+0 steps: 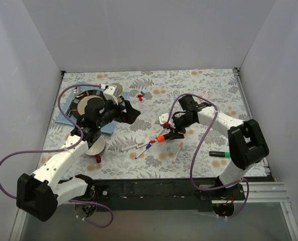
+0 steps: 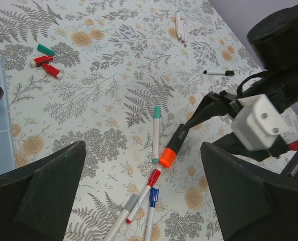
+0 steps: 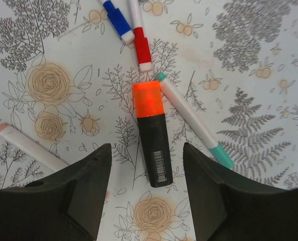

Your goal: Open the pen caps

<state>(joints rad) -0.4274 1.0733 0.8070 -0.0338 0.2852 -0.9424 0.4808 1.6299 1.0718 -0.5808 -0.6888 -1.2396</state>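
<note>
Orange cap (image 3: 147, 99) on black marker (image 3: 155, 150), not yet pulled. Right hand (image 3: 146, 150) straddles marker, parted, gripping nothing. Left hand (image 2: 142, 145) wide open, empty. Next: clamp barrel, pull cap.

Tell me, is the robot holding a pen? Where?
Nothing is held. The right tool stands open astride the orange-capped marker, not touching; the left tool is open.

Two desk-mounted arms in white shells and black joint housings: the left arm (image 1: 63, 160) and right arm (image 1: 216, 119), both bolted to a black base plate (image 1: 154, 190). A purple cable (image 1: 38, 149) loops along each. A green light (image 1: 98, 128) glows on the left wrist. The right gripper (image 3: 146, 145) has broad matte-black fingers (image 3: 73, 201), with a white block (image 2: 259, 120) with two small holes behind them.
</note>
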